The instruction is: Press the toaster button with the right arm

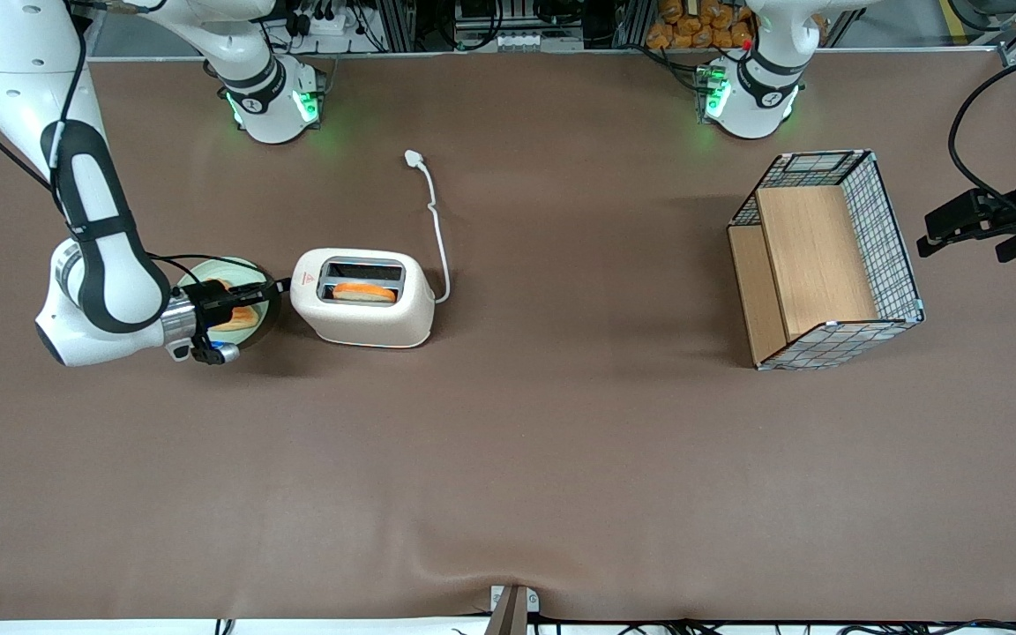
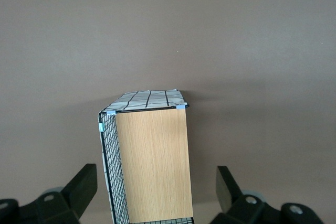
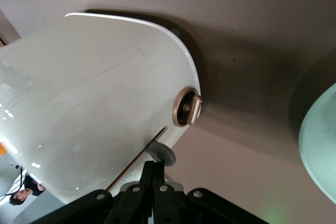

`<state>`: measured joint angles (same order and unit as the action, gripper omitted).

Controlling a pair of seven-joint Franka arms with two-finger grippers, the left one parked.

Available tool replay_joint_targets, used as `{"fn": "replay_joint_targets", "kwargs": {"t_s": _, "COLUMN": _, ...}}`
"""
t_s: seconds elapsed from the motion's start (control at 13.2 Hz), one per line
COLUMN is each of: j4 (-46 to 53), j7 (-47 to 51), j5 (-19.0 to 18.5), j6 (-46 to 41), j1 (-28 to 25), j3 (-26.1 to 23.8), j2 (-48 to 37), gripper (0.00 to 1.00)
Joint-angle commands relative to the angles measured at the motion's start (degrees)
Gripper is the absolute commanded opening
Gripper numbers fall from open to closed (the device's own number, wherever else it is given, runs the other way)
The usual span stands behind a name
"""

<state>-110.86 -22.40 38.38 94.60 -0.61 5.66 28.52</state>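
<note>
tool (image 1: 274, 285): fingers pinched together, tips touching toaster (image 1: 365, 298) end
button (image 3: 161, 153): sitting at toaster's narrow end, right under tool tips
progress: contact looking made, pressing down apparently underway

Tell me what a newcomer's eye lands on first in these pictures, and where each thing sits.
First comes the cream rounded toaster, an orange-crusted bread slice in one slot, toward the working arm's end of the brown table. The glossy white right arm holds its slim black gripper, fingers shut, at the toaster's narrow end, above a pale green plate. A wire basket with wooden panels stands toward the parked arm's end.
</note>
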Motion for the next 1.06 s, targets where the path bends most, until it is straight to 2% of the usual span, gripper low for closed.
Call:
{"fn": "replay_joint_targets", "kwargs": {"t_s": 0.0, "j4": -0.4, "j7": -1.9, "j5": 0.6, "j6": 2.1, "j1": 0.4, "j3": -0.4, "j2": 2.4, "gripper": 0.05}}
{"fn": "replay_joint_targets", "kwargs": {"t_s": 0.38, "j4": -0.3, "j7": -5.3, "j5": 2.9, "j6": 4.1, "j1": 0.3, "j3": -0.4, "j2": 5.2, "gripper": 0.05}}
{"fn": "replay_joint_targets", "kwargs": {"t_s": 0.99, "j4": 0.0, "j7": -5.3, "j5": 2.9, "j6": 3.8, "j1": 0.1, "j3": -0.3, "j2": 5.0, "gripper": 0.05}}
